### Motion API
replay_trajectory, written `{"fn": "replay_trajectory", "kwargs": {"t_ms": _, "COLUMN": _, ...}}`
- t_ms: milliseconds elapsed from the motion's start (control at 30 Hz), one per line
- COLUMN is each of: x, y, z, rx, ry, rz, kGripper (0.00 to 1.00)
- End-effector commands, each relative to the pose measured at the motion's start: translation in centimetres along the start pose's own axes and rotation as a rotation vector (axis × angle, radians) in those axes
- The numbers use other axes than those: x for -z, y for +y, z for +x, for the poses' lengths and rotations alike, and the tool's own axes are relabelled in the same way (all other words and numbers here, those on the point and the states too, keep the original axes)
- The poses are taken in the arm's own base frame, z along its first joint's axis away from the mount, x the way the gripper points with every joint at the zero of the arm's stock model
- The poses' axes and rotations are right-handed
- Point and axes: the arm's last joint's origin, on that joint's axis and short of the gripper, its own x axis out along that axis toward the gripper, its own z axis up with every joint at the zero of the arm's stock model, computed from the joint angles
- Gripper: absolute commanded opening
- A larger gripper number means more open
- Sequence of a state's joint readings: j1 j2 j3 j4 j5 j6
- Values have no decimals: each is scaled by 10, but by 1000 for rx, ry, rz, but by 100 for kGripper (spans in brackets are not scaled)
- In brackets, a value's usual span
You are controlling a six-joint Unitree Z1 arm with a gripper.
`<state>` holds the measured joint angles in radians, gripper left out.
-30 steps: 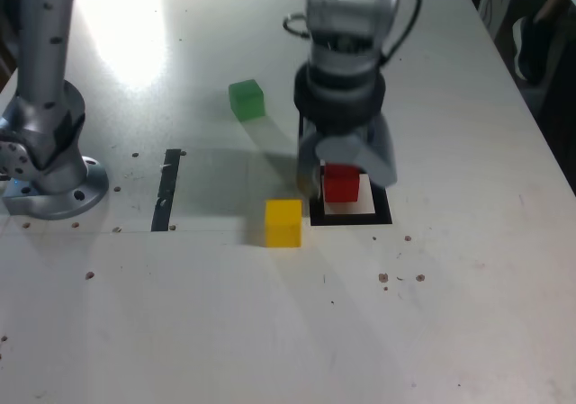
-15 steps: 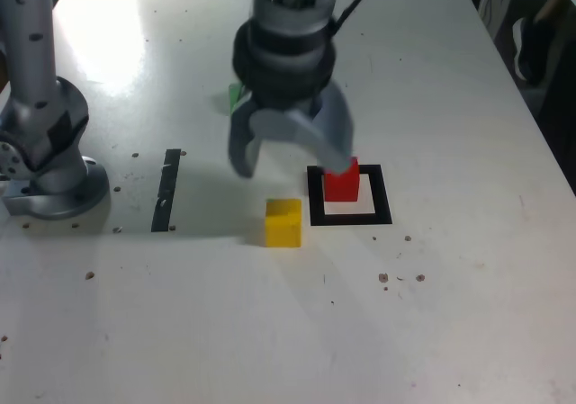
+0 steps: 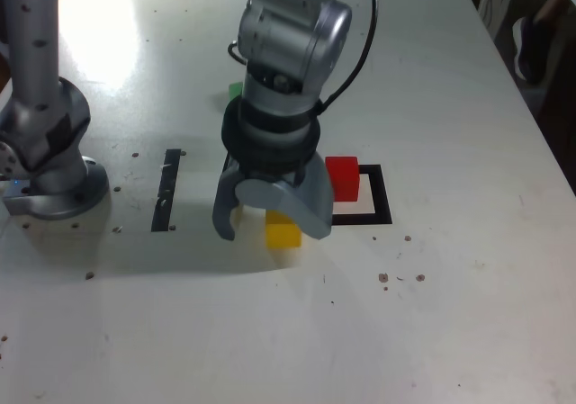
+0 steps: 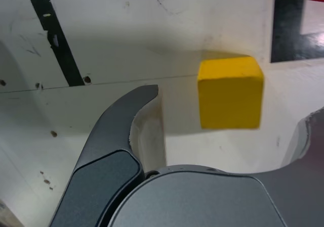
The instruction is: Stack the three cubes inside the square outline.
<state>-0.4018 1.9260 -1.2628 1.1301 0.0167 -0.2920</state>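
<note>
A white worktop [image 3: 432, 314], speckled with small brown marks, is seen. The red cube [image 3: 342, 179] is placed right of centre in the exterior view, inside the square outline [image 3: 382, 193]; the yellow cube [image 3: 283, 233] is set to its lower left.

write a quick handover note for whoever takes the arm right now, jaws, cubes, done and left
Gripper: jaws open, nothing held, above the yellow cube, which appears to lie between them.
Yellow cube: on the table, outside the outline, on its left side in the exterior view.
Red cube: inside the square outline.
Green cube: on the table farther back, mostly hidden by the arm in the exterior view.
Done: red cube placed in the outline.
Left: yellow and green cubes to stack on red; gripping yellow looks like the next move.
</note>
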Motion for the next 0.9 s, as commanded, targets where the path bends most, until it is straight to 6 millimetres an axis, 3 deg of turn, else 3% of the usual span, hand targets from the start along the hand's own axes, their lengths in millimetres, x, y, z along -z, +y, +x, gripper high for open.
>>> {"fn": "replay_trajectory", "kwargs": {"t_ms": 0, "x": -3, "y": -1, "z": 6, "rx": -2, "ry": 10, "rz": -5, "kGripper": 91}}
{"fn": "replay_trajectory", "kwargs": {"t_ms": 533, "x": -13, "y": 3, "z": 23, "rx": -38, "ry": 7, "rz": -20, "kGripper": 75}}
{"fn": "replay_trajectory", "kwargs": {"t_ms": 633, "x": -14, "y": 4, "z": 23, "rx": -38, "ry": 7, "rz": -23, "kGripper": 67}}
{"fn": "replay_trajectory", "kwargs": {"t_ms": 867, "x": -16, "y": 3, "z": 25, "rx": -24, "ry": -15, "rz": -25, "kGripper": 37}}
